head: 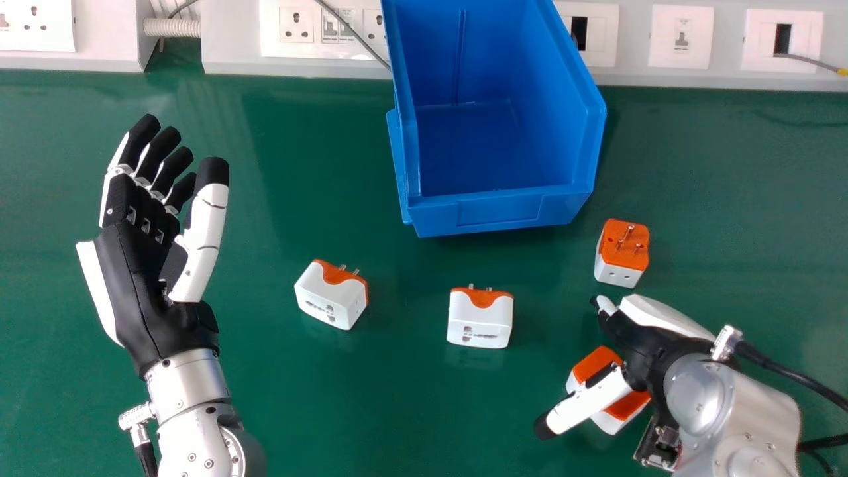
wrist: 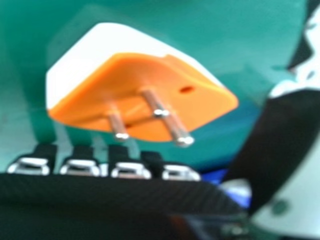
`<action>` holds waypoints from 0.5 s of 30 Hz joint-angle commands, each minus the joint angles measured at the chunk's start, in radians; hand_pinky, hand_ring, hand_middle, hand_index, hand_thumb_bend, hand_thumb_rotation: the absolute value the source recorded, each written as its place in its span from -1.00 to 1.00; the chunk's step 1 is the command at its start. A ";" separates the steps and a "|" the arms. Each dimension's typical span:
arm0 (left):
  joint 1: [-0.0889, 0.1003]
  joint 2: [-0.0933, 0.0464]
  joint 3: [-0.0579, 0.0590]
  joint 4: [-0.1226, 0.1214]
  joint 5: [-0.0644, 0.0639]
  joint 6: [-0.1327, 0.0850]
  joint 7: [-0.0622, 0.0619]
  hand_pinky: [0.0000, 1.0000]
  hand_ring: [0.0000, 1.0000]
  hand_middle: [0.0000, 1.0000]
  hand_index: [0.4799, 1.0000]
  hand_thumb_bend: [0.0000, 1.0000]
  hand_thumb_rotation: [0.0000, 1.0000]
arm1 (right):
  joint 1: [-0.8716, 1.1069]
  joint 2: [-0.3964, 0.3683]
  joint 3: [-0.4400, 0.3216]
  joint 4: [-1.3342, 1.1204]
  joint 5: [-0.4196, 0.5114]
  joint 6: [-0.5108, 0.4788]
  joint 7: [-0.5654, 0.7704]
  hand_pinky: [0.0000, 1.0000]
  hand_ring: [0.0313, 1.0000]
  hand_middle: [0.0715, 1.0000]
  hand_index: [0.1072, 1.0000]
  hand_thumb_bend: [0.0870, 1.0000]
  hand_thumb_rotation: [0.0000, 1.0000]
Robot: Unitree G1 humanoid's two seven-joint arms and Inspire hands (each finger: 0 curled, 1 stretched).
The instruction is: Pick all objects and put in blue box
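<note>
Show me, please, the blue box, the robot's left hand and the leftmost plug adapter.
Blue box [head: 500,210]: head view, front wall.
Left hand [head: 136,268]: head view, palm.
Leftmost plug adapter [head: 326,295]: head view, white body.

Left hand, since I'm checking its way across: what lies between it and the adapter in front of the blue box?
In the head view, another white-and-orange adapter lies between the left hand and that one, with bare green tabletop either side.
</note>
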 commanded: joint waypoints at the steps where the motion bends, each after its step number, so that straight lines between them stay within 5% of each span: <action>1: -0.004 0.006 -0.005 -0.020 0.014 -0.013 0.004 0.55 0.59 0.62 0.23 0.36 -0.23 | 0.026 -0.008 0.000 0.065 0.050 0.009 0.010 1.00 1.00 1.00 1.00 1.00 -0.46; 7: 0.000 0.004 -0.009 -0.032 0.021 -0.002 0.014 0.55 0.59 0.62 0.23 0.36 -0.24 | 0.022 -0.020 0.010 0.074 0.071 -0.003 -0.007 1.00 1.00 1.00 1.00 1.00 -0.49; 15: 0.001 0.006 -0.010 -0.032 0.012 -0.002 0.006 0.56 0.59 0.63 0.23 0.37 -0.23 | 0.020 -0.007 0.032 0.070 0.071 0.021 -0.027 1.00 1.00 1.00 1.00 1.00 -0.52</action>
